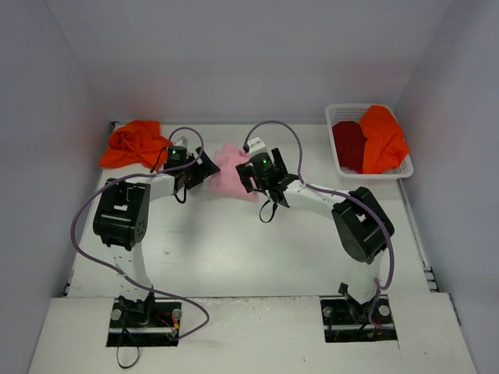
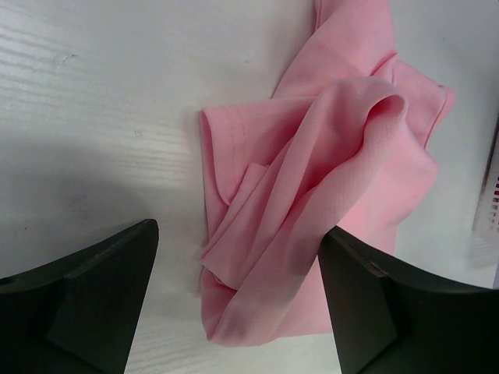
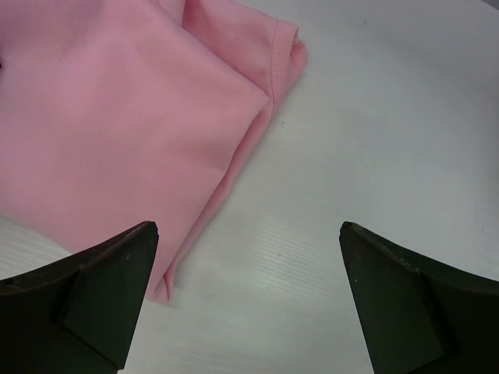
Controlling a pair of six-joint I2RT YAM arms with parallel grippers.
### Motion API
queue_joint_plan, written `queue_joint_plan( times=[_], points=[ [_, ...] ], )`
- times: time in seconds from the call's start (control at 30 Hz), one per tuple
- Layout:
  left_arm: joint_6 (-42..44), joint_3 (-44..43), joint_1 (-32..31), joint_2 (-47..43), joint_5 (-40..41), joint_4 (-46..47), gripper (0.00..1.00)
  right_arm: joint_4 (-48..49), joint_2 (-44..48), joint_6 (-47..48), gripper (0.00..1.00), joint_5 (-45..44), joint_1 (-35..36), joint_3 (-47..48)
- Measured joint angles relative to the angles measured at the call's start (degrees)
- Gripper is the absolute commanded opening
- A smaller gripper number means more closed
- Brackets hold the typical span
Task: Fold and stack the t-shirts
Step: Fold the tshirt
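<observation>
Folding step: pink t-shirt (image 1: 232, 173) not yet gripped.
It lies crumpled on the table (image 1: 234, 249), between the left claw (image 2: 238, 234) and right claw (image 3: 249, 227), both wide open and empty; next, probably, pinch two edges and spread it flat.

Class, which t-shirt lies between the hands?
The light pink t-shirt. One orange t-shirt lies far left; the other and the dark red t-shirt sit in the basket.

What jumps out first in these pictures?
A crumpled pink t-shirt lies in the middle of the table, between the open left tool and right tool. A bright orange t-shirt sits far left. A white basket far right holds a dark red t-shirt and a second orange t-shirt.
</observation>
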State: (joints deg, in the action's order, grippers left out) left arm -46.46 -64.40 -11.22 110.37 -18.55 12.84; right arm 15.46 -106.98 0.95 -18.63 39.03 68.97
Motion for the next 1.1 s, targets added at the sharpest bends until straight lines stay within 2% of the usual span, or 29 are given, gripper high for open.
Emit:
queue_joint_plan(
  times=[0.47, 1.1],
  points=[
    [-0.42, -0.20, 0.00, 1.66, -2.47, 4.26, 0.77, 0.74, -7.04, -2.29, 0.99, 3.15, -1.84, 3.74],
    [-1.20, -0.44, 0.00, 3.82, -4.74, 9.35, 0.77, 1.01, -8.35, -2.25, 0.99, 3.87, -1.86, 4.90]
  ],
)
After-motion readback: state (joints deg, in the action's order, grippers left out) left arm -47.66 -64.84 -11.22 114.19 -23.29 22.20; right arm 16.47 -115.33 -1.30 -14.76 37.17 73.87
